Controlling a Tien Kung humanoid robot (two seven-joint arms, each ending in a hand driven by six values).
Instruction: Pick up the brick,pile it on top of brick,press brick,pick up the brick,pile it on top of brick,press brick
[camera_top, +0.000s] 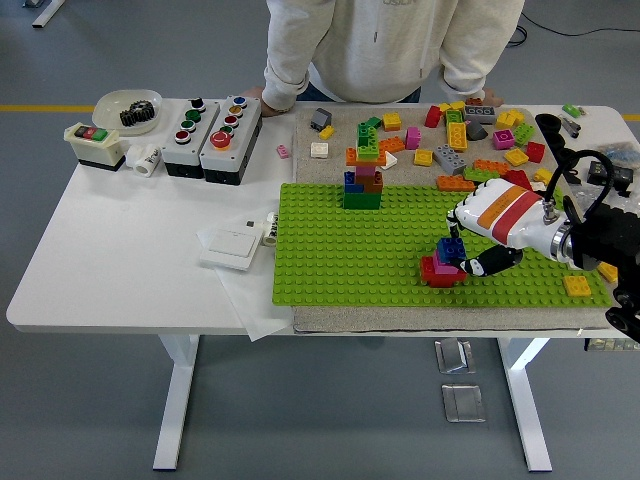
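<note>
My right hand (464, 252), white with a red and orange band, reaches in from the right over the green baseplate (340, 260). Its fingers are shut on a small blue brick (448, 248). The blue brick sits on top of a pink brick (445, 264), which rests on a red brick (432, 272) on the baseplate. My thumb (490, 262) curls under on the near side. A taller tower of green, pink, orange and blue bricks (363, 175) stands at the baseplate's back edge. My left arm is out of view.
Several loose bricks (480, 135) lie at the back right, one yellow brick (577, 285) at the baseplate's right end. Button boxes (213, 138), a white bowl (127, 108) and a switch plate (231, 243) are on the left. A person stands at the far side, hands resting on the table edge.
</note>
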